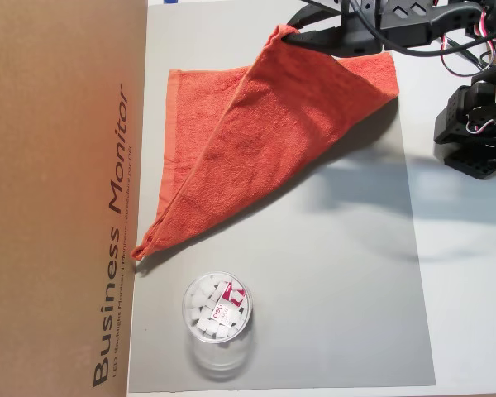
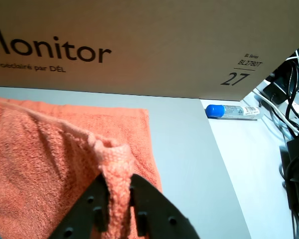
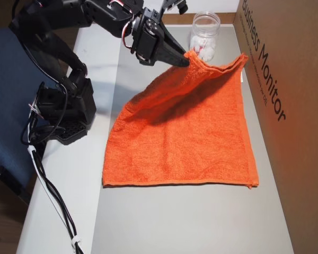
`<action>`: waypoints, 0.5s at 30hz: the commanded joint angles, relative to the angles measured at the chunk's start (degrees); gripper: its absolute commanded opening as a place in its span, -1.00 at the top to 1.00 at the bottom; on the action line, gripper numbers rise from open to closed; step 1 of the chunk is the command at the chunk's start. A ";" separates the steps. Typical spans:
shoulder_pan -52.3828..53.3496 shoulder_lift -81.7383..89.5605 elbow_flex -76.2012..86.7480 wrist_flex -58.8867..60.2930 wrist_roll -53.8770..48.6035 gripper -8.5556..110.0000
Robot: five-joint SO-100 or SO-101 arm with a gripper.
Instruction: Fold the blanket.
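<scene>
The orange-red blanket (image 1: pixel 264 141) lies on a grey mat (image 1: pixel 339 289), with one corner lifted and drawn diagonally over the rest. My gripper (image 1: pixel 288 33) is shut on that raised corner at the top of this overhead view. The wrist view shows the black fingers (image 2: pixel 149 209) pinching a fold of the blanket (image 2: pixel 40 164). In the other overhead view, the gripper (image 3: pixel 188 59) holds the corner up near the clear plastic cup (image 3: pixel 205 32), and the blanket (image 3: pixel 185 137) slopes down to the mat.
A brown cardboard monitor box (image 1: pixel 58 198) runs along one side of the mat. The cup (image 1: pixel 217 318) holds white pieces. The arm's base (image 3: pixel 69 111) and cables stand on the white table. A blue-capped tube (image 2: pixel 231 110) lies beside the box.
</scene>
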 commanded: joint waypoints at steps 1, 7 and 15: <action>0.53 -1.93 -4.66 -1.05 0.35 0.86; 2.90 -8.70 -9.58 -1.05 0.35 0.86; 4.92 -18.63 -17.14 -3.25 1.32 0.86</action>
